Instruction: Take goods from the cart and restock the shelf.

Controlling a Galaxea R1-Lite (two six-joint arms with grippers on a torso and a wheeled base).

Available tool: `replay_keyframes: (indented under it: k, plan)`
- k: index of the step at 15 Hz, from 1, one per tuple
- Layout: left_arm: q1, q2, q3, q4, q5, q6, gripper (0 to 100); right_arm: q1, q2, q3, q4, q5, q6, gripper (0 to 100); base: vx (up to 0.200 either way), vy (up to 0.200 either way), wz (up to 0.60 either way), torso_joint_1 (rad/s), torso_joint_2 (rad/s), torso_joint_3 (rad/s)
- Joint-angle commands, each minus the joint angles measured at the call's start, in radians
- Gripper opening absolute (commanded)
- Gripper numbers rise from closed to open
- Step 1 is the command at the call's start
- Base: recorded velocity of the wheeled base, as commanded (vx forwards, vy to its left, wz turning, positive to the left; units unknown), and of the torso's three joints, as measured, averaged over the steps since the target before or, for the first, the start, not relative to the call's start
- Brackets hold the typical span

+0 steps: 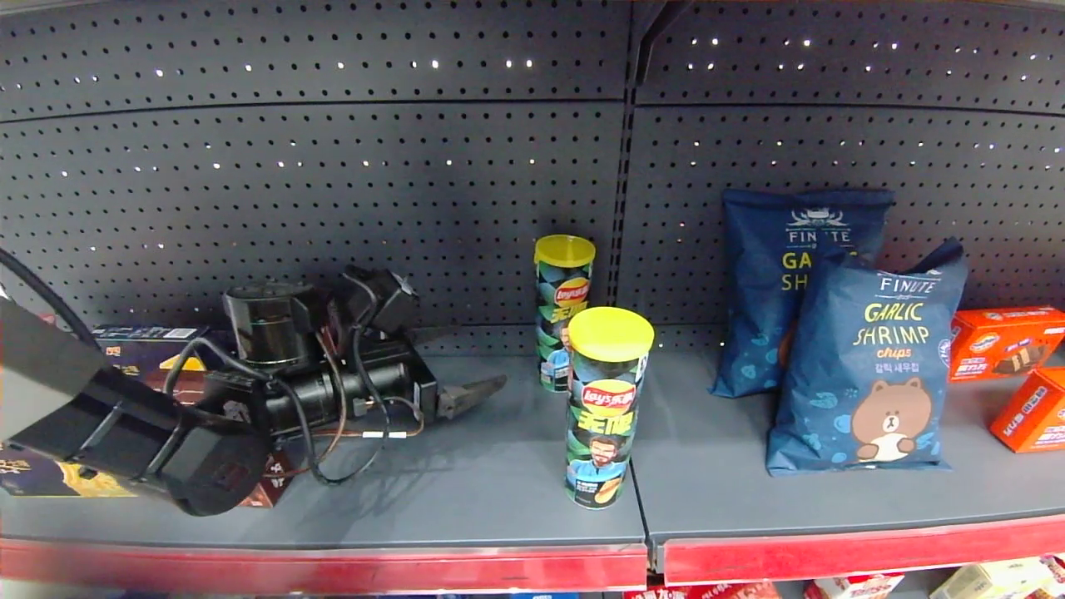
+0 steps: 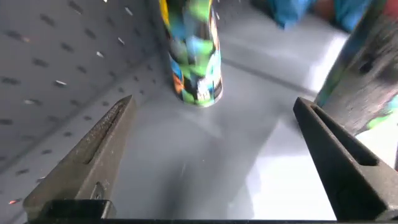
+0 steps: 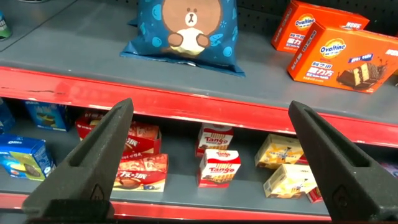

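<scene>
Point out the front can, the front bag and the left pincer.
front can (image 1: 608, 408), head view, label.
front bag (image 1: 890, 420), head view, bear picture.
left pincer (image 2: 213, 99), left wrist view, between fingertips.

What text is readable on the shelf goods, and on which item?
"FINUTE GARLIC SHRIMP chips": front dark-blue foil bag with bear.
"Lay's": front yellow-lidded cardboard chip tube.
"Ovaltine": orange cardboard boxes.
"Tango": white-and-red cartons, lower shelf.
Korean line on bag, dark boxes at shelf's left: too small to read.
</scene>
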Motion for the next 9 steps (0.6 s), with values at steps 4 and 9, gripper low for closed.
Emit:
replay_keyframes:
  k: [4,9]
  plan:
    - [-0.088,-0.236,0.115,-0.016,0.187,-0.114,100,-0.002,0.003,-0.002,0.002,-0.003,-0.003,100,0.000,0.000,0.00,0.000,0.00,0.000]
    - [-0.121,-0.544,0.317,0.011,0.434,-0.125,100,-0.012,0.133,-0.088,0.075,0.099,0.000,100,0.000,0.000,0.00,0.000,0.00,0.000]
